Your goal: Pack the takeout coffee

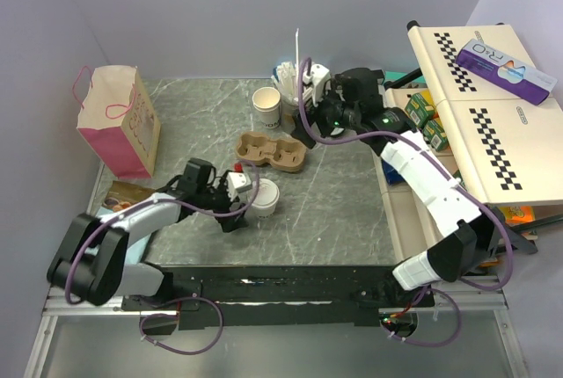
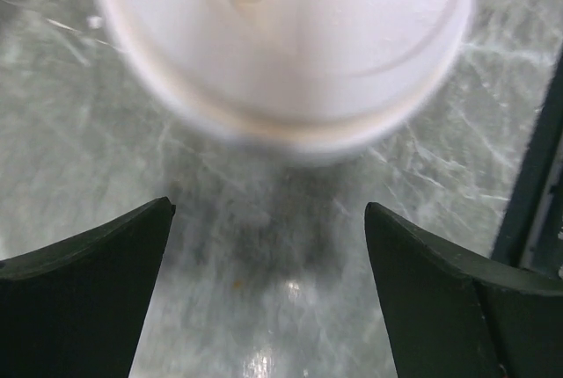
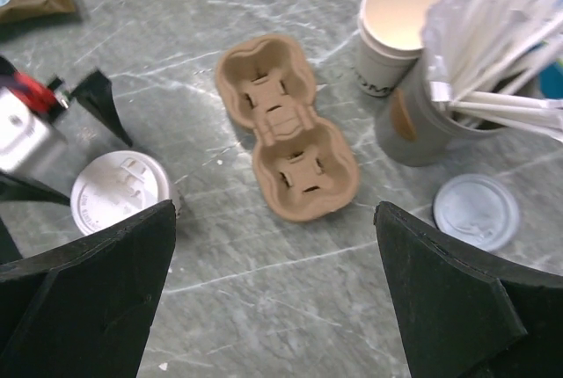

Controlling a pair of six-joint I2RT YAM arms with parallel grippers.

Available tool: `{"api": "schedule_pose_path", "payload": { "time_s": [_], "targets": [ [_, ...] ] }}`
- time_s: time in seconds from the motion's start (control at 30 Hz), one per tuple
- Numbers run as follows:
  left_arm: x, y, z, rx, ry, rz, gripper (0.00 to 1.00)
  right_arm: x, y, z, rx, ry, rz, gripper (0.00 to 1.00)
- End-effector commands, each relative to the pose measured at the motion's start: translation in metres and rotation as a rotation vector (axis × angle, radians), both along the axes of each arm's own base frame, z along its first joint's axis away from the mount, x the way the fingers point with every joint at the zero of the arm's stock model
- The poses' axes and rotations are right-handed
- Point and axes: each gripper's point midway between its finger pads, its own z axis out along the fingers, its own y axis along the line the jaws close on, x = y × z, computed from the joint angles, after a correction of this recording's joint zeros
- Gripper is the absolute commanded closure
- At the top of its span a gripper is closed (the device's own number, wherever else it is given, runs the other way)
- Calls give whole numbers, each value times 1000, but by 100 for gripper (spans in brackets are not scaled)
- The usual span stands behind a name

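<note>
The takeout coffee (image 1: pixel 266 195) is a small paper cup with a white plastic lid on it, standing on the grey marble table just in front of the brown tray. My left gripper (image 1: pixel 244 212) is open right beside it on its left. In the left wrist view the lid (image 2: pixel 281 35) fills the top, blurred, beyond my open left gripper (image 2: pixel 268 207). Only table shows between its fingers. My right gripper (image 1: pixel 303 134) hovers open above the tray's right end. In the right wrist view the lidded cup (image 3: pixel 119 192) shows at the left, past the open right gripper (image 3: pixel 274 207).
A brown cardboard two-cup tray (image 1: pixel 273 151) (image 3: pixel 286 127) lies at mid-table. Behind it stand an open paper cup (image 1: pixel 266 105) (image 3: pixel 398 26) and a grey cup of straws (image 3: pixel 431 114), with a loose white lid (image 3: pixel 476 211) beside them. A pink bag (image 1: pixel 119 119) stands far left; checkered boards (image 1: pixel 493 132) are on the right.
</note>
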Motion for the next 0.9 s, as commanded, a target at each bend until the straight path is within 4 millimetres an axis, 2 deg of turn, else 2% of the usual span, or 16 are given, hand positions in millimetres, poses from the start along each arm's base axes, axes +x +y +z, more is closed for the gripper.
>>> {"api": "schedule_pose_path", "payload": {
  "time_s": [0.0,0.13,0.3,0.43,0.6,0.87],
  "targets": [
    [25,-20,-4,56,-105,-42,6,-2,-24,29,43,-61,-71,0],
    [33,-26,-5,87,-110,-72,9,-2,-38,28,51,-58,-102,0],
    [28,-34,-7,119,-129,-133,9,-1,-52,25,63,-55,-123,0],
    [26,-42,-9,152,-130,-188,10,0,-59,23,66,-57,-135,0],
    [22,-45,-21,195,-79,-234,11,-2,-66,23,62,-66,-143,0],
    [31,-50,-28,243,-48,-250,12,-5,-79,22,58,-73,-166,0]
  ]
}}
